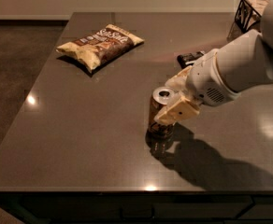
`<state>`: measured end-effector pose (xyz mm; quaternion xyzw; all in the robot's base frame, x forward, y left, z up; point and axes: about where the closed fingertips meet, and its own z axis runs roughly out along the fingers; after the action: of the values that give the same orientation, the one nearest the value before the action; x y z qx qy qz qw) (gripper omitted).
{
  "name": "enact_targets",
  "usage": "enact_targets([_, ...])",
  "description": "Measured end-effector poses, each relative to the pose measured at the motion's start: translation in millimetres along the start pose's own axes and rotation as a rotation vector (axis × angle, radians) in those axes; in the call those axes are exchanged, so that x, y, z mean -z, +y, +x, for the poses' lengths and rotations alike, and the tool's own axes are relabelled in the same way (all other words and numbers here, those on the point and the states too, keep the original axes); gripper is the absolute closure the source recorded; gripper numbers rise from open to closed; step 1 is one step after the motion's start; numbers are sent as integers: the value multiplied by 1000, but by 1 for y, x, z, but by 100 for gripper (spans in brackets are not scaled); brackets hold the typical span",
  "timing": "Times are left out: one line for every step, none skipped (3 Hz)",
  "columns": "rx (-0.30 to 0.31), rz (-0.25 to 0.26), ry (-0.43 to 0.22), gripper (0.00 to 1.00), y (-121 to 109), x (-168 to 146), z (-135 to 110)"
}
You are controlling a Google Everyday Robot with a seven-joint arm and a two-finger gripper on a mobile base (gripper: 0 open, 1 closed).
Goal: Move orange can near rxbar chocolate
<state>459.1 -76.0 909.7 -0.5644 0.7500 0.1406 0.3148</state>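
The orange can [158,118] stands upright on the dark table [80,139], right of centre and near the front. My gripper [168,101] reaches in from the right with one pale finger [177,112] across the can's near side and the other behind it, closing on the can. The can rests on the table. The rxbar chocolate [190,58], a small black bar, lies flat behind the gripper, partly hidden by my arm [239,69].
A tan-and-brown chip bag [101,45] lies at the back left of the table. A black wire basket [247,12] stands at the back right corner. The table's front edge runs just below the can; floor lies to the left.
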Motion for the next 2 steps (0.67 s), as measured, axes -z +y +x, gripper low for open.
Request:
enact_targets([-14,-14,-9,61,4,6,-1])
enact_targets([-39,-11,-20,83,-2,20,-9])
